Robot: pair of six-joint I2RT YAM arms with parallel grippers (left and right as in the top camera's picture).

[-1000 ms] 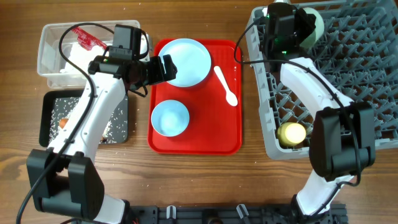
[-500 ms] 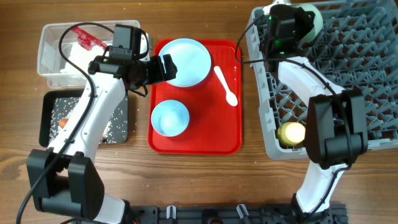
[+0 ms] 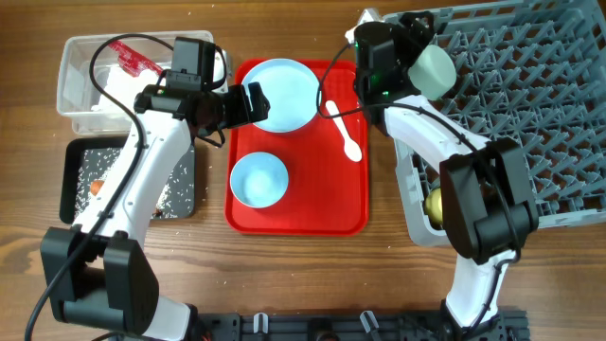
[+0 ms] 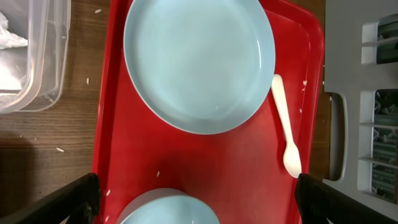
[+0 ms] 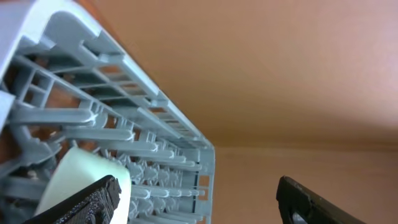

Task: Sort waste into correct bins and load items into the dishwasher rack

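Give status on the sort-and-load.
Done: wrapper in tub, rice in black tray, cup in rack.
In hand: right gripper open beside green cup in the rack; left gripper open over red tray.
Left: plate, blue bowl, spoon there.

A round light blue plate (image 4: 199,62) lies on the red tray (image 4: 249,168), with a white plastic spoon (image 4: 286,127) just beside it. A light blue bowl's rim (image 4: 168,208) shows below. The clear tub (image 4: 37,62) and the grey rack (image 4: 360,93) flank the tray. Rice grains (image 4: 60,149) dot the bench (image 4: 68,143). The left claw (image 4: 199,202) is spread wide.
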